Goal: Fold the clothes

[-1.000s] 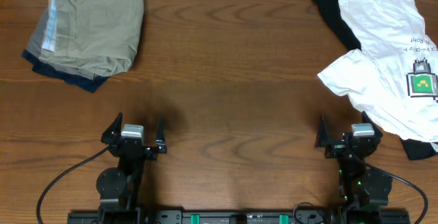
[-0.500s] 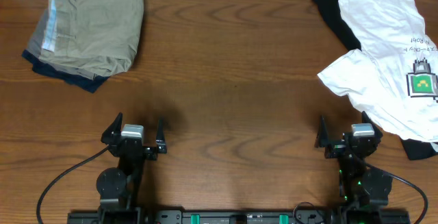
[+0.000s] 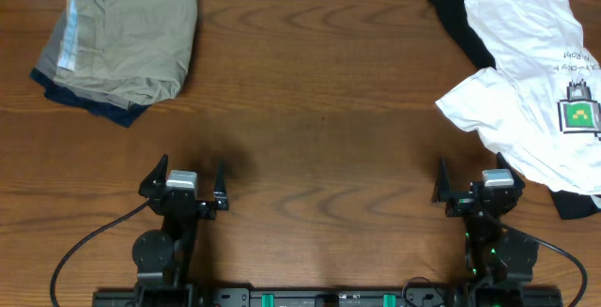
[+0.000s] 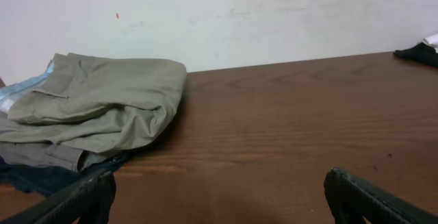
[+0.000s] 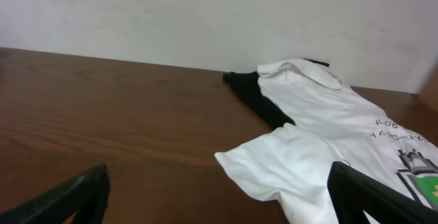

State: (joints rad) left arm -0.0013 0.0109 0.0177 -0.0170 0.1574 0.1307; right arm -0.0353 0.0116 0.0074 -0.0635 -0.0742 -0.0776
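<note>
Both hands are sitting at the near edge of the surface (image 3: pixel 319 110), the left hand (image 3: pixel 186 179) and right hand (image 3: pixel 471 183) each gaping wide with nothing in them. The white T-shirt (image 3: pixel 521 82) is lying crumpled at the far right, graphic facing up, clear of both hands. It's draping over a black garment (image 3: pixel 458 21), I think, though most of that is hidden. A folded khaki pile (image 3: pixel 117 39) is resting at the far left.
</note>
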